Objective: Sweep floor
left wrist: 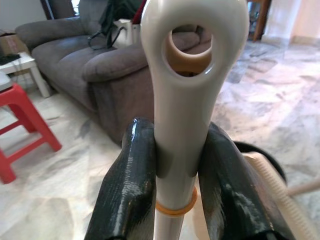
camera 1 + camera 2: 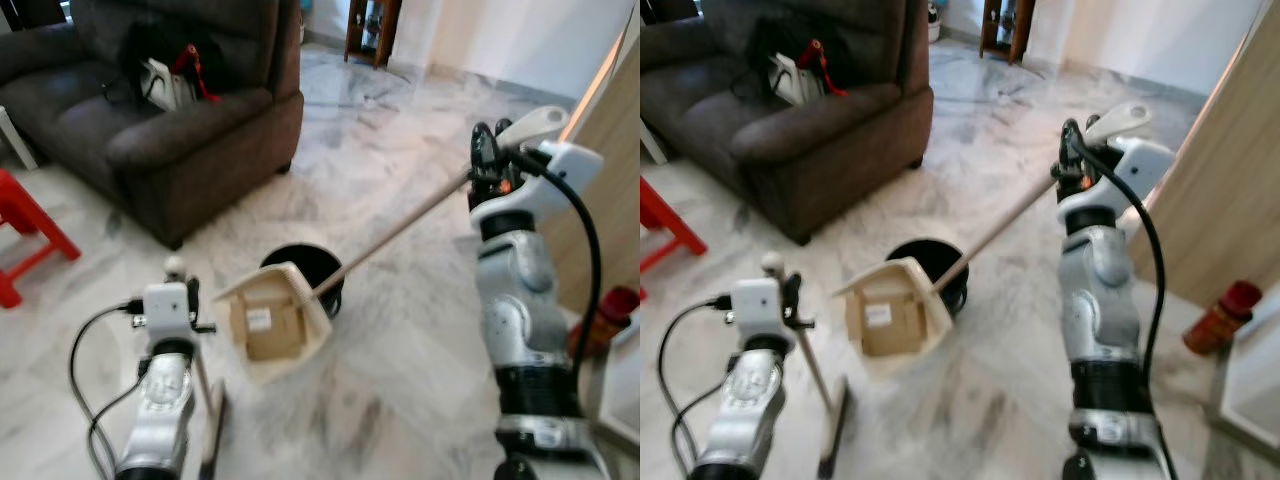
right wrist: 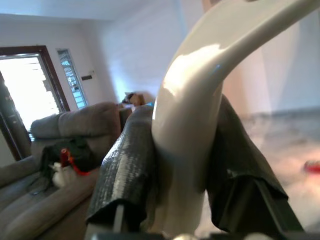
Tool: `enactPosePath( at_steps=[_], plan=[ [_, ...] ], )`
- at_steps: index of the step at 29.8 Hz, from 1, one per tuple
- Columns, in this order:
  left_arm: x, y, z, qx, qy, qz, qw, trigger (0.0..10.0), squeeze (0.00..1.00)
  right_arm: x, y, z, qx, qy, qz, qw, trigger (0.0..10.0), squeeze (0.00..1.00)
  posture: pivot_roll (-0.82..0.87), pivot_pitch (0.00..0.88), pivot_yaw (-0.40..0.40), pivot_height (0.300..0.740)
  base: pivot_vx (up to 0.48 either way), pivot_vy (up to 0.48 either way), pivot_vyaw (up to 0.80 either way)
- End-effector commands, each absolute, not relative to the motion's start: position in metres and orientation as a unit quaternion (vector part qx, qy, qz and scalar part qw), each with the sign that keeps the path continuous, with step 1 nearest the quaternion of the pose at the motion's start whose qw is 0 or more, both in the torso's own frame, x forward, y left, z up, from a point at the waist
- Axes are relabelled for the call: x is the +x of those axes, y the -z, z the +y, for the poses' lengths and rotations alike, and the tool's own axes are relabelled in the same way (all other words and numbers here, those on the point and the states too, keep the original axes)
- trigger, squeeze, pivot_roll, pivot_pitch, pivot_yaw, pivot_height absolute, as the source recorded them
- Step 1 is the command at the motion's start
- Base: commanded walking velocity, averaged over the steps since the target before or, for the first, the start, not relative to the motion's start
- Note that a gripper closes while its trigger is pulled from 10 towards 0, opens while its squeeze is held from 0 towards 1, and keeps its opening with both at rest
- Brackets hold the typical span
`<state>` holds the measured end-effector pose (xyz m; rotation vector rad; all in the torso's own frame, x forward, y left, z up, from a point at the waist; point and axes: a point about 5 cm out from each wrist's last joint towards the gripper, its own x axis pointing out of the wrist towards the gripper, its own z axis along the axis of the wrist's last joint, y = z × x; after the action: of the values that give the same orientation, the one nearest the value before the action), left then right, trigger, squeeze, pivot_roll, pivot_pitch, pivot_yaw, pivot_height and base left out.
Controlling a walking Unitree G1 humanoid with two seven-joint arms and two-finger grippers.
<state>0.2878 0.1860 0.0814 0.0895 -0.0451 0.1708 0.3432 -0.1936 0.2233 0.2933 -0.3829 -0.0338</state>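
My left gripper (image 2: 181,291) is shut on the cream top of a broom handle (image 1: 182,100), which has a ring hole at its end. The broom's stick runs down to its dark head (image 2: 212,440) on the marble floor by my left arm. Raised at the right, my right gripper (image 2: 489,160) is shut on the white curved grip (image 3: 187,115) of a long-handled dustpan. The cream dustpan (image 2: 272,325) hangs tilted against a black bin (image 2: 320,263) in the middle of the floor. Brown cardboard pieces lie inside the pan.
A dark sofa (image 2: 180,130) with a black bag (image 2: 165,65) stands at the back left. A red stool (image 2: 25,235) is at the left edge. A wooden panel (image 2: 612,150) and a red canister (image 2: 608,312) are at the right. Open marble floor lies beyond the bin.
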Motion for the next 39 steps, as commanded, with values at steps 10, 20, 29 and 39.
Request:
enactPosePath(
  at_steps=[10,20,29,39],
  plan=[
    [0.2896,-0.0893,0.1887,0.049,-0.089,-0.042,0.994,10.0,0.0,0.3432,-0.2415,-0.1878,0.153,0.004,-0.215,0.964,10.0,0.0,-0.01,0.0,-0.052,0.74,0.306,0.0,0.0],
    [0.2899,-0.0894,0.1884,0.048,-0.089,-0.044,0.994,10.0,0.0,0.3436,-0.2449,-0.1845,0.152,-0.009,-0.216,0.964,10.0,0.0,-0.01,0.0,-0.055,0.74,0.305,0.0,0.0],
    [0.2901,-0.0898,0.1883,0.047,-0.091,-0.045,0.994,10.0,0.0,0.343,-0.2494,-0.1814,0.143,-0.023,-0.222,0.964,10.0,0.0,-0.01,0.0,-0.056,0.74,0.305,0.0,0.0],
    [0.2903,-0.0901,0.1889,0.047,-0.092,-0.046,0.994,10.0,0.0,0.3423,-0.2508,-0.1792,0.146,-0.031,-0.226,0.963,10.0,0.0,-0.01,0.0,-0.057,0.74,0.306,0.0,0.31]
  ],
)
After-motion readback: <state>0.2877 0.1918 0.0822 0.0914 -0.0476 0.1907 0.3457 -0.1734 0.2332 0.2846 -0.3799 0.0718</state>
